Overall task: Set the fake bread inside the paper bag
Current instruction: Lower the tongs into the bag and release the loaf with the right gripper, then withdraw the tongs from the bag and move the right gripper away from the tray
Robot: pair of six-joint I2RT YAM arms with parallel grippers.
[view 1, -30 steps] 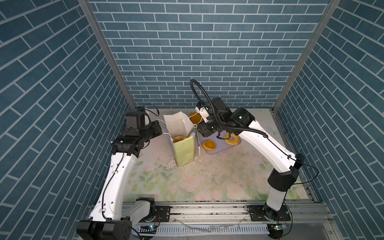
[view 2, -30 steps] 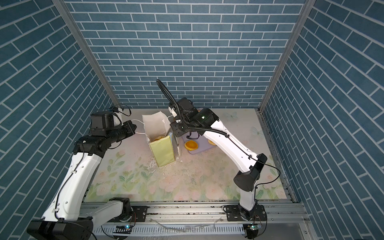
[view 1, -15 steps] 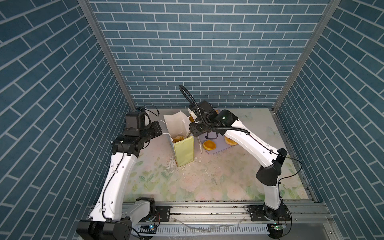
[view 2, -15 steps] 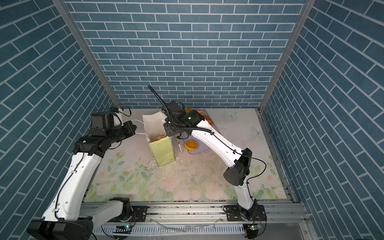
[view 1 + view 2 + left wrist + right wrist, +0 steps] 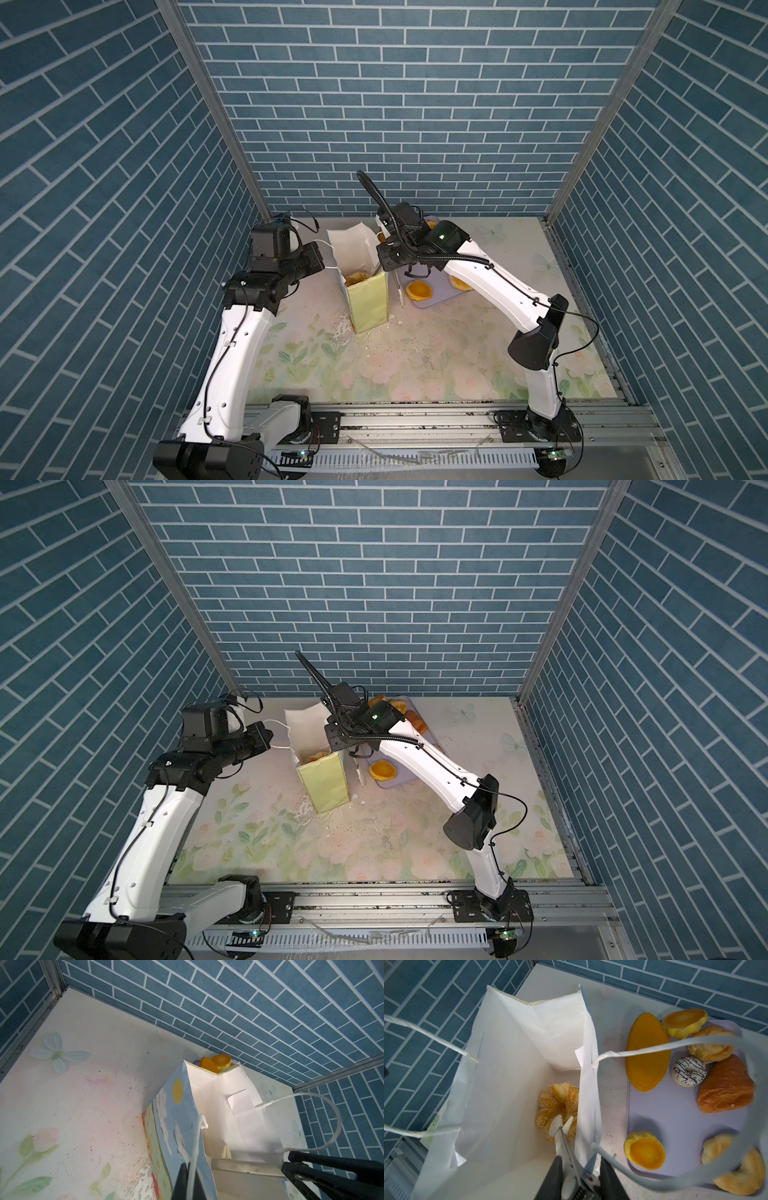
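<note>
The paper bag stands open mid-table. My left gripper is shut on its white cord handle at the bag's left. My right gripper is shut on metal tongs that reach down into the bag. Their white tips, nearly together, hover at a sugared twisted ring of fake bread on the bag's floor. More fake bread lies outside on a lavender tray: a long oval loaf, a croissant and a small round bun.
The tray sits just right of the bag, against the back wall. The bag's other cord handle loops out over the tray around my right wrist. A white iced doughnut lies among the pastries. Blue brick walls enclose three sides.
My right gripper has shifted a little left and down over the bag's mouth, and its jaws have closed in on the tongs. The left arm and the bag have not moved.
</note>
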